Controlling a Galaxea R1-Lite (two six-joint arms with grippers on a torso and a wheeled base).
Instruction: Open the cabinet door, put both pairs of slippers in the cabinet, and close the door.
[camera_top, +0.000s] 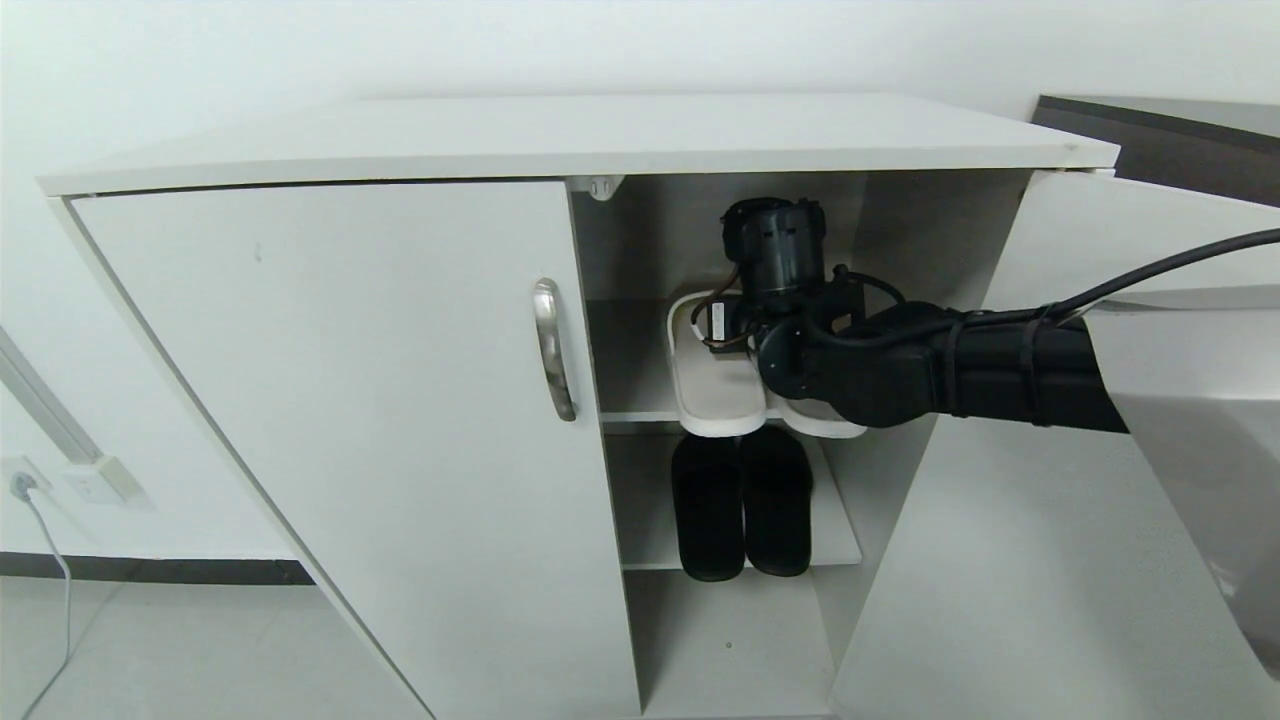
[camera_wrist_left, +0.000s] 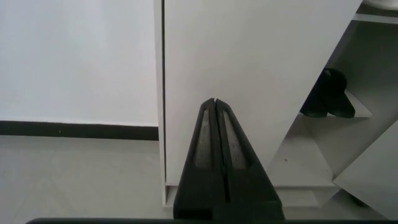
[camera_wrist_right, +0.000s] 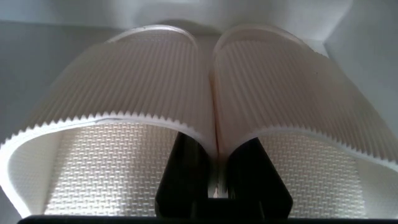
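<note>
Slippers, status check. The black slippers lie side by side on the lower shelf of the cabinet, heels toward the front, so that pair is done.

The white slippers are on the upper shelf, toes inward and heels overhanging its front edge. In the right wrist view the right gripper has one finger inside each slipper. Its jaws are narrow and pinch the two inner strap walls together, so the pair is not yet released. Whether the soles rest fully on the shelf is hard to tell, since the wrist hides the contact.

The left gripper hangs low in front of the left door, jaws pressed together with nothing between them.

- Door: the right door is swung wide open. The left door is shut, and its metal handle is untouched.
- Left to do, by my reading: let go of the white pair, draw the arm out, close the right door.

Surroundings: white cabinet against a white wall, pale floor and dark skirting. A wall socket with a cable sits low on the left.
</note>
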